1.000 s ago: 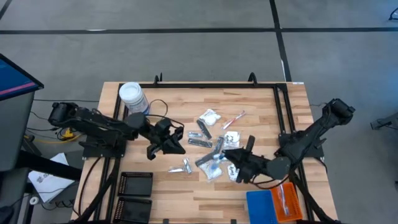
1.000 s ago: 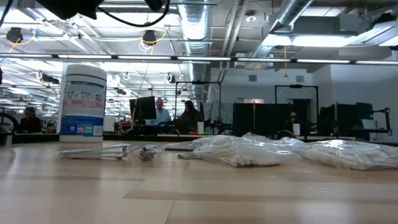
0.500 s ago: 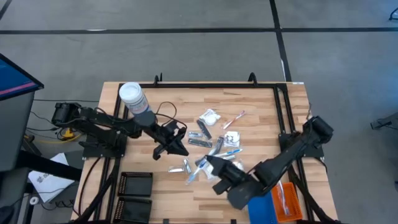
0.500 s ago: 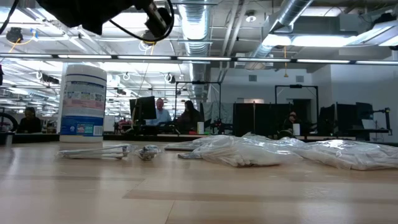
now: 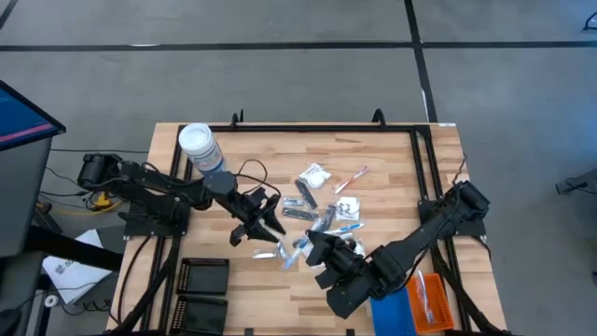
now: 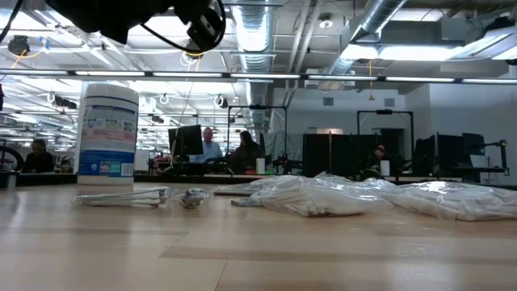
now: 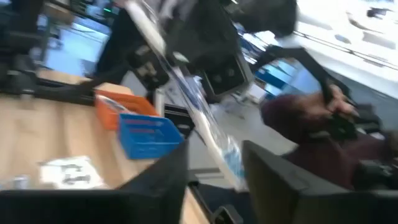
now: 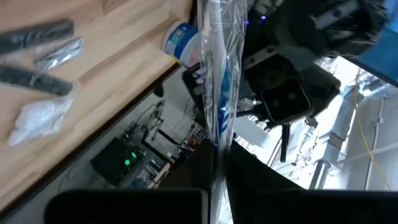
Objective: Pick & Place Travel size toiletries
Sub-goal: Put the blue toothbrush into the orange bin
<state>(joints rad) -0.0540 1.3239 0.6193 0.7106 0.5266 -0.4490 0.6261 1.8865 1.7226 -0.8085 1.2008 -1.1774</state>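
While its fingers are pressed on a clear-wrapped blue toothbrush point(image 8: 219, 93), the right gripper point(image 5: 312, 250) is held above the table point(image 5: 392, 168) beside the toiletries pile point(image 5: 317, 210). The left gripper point(image 5: 266, 222) is seen spread, facing it. A blue tray point(image 5: 392, 308) lies nearby.

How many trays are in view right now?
4. Two black trays at the table's lower-left corner in the high view; a blue tray and orange tray at its lower-right, the blue partly under the right arm.
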